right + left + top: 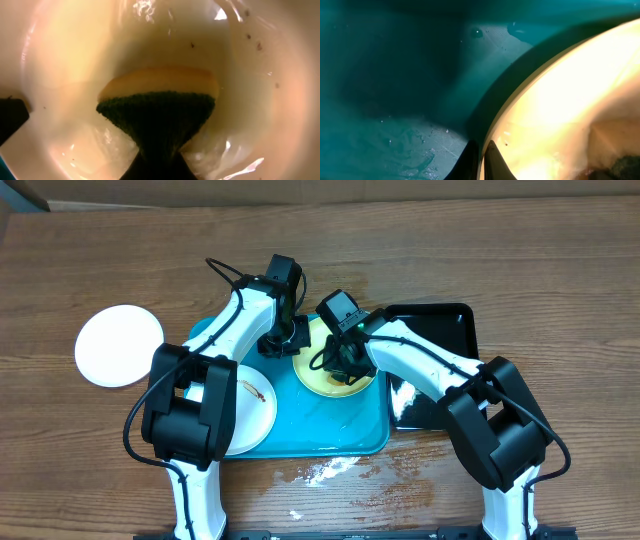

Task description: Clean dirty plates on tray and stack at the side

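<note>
Unmarked white plate (119, 345) sits off-tray near the tabletop's left edge. Tray (330, 442) is mid-tabletop, with a smeared white plate (255, 402) in its left half, not yet wiped. Left fingers (495, 159) are pinched on the rim of the yellow-green plate (312, 375) in the tray's right half. Right fingers (186, 172) are clamped on the sponge (160, 100), pressed into that plate.

Risks:
- Wet rim slips from the thin pinch and the plate slides under scrubbing.
- Specks near the rim get missed.
- Foam (325, 470) spreads along the front edge.
</note>
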Available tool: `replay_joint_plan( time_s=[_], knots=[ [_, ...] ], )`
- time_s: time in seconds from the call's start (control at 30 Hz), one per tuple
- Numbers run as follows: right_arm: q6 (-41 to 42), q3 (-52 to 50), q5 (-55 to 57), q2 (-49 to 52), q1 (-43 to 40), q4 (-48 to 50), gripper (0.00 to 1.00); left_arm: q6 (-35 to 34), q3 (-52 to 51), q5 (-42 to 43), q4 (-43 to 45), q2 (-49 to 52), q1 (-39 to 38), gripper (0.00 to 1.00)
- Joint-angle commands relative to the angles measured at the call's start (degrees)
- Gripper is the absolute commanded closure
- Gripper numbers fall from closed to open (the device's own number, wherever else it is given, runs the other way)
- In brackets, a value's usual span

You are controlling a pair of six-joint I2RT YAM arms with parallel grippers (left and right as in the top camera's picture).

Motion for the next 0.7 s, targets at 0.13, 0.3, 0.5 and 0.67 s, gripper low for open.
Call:
replay_joint_plan(
  time_s=[0.13, 0.3, 0.5, 0.67],
  knots=[
    [-2.71, 8.22, -2.84, -11.02, -6.82, -7.54, 0.96, 1.86, -0.5, -1.33, 0.24, 0.33, 0.96, 0.96],
    [-6.49, 8.24, -4.9, -14.56, -11.3, -13.7, 0.96, 3.41, -0.37, -2.21, 0.2, 0.33, 1.09, 0.96],
    [-13.38, 8.22, -4.57, -14.67, -18.91, -25.31, 0.96, 4.02, 3.39, -9.77, -3.3, 0.31, 1.07, 0.96],
    [-14.82, 7.28, 1.07, -14.67, -24.2, -32.33, 0.96, 4.26, 6.67, -11.15, -5.75, 0.31, 1.05, 0.96]
  ],
)
